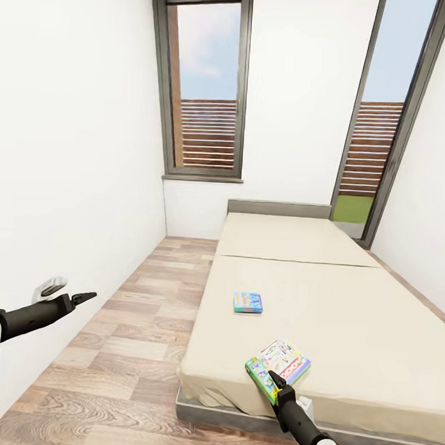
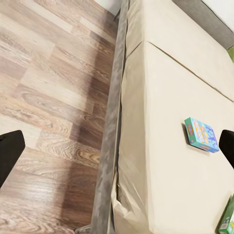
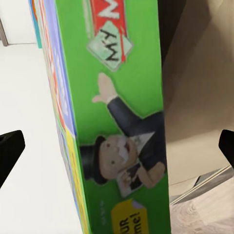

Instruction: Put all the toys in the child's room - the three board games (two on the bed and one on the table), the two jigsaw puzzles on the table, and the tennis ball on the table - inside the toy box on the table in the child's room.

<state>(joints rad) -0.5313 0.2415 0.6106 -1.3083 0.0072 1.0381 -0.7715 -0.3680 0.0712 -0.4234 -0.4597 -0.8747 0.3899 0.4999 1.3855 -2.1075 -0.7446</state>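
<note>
My right end effector (image 1: 276, 382) sits at the near edge of the bed (image 1: 348, 304), right at the green-edged board game (image 1: 278, 365), which lies flat on the mattress. In the right wrist view the box's green side (image 3: 117, 117) stands between my two dark fingertips (image 3: 9, 151), which are spread wide and not touching it, so I judge I have no grip on it yet. To do this well I should centre the box's thin edge between the fingers, close squarely on it, and lift only once it is firm, since a flat box held by one corner will likely swing or slip.

My left end effector (image 1: 85, 298) hangs empty over the wood floor (image 1: 115, 347), to the left of the bed; it is spread wide. The second board game (image 1: 248, 302), blue, lies flat farther up the mattress.

Beyond it are the grey headboard (image 1: 279, 208), white walls, and two tall windows (image 1: 208, 87) with brown slats outside.
</note>
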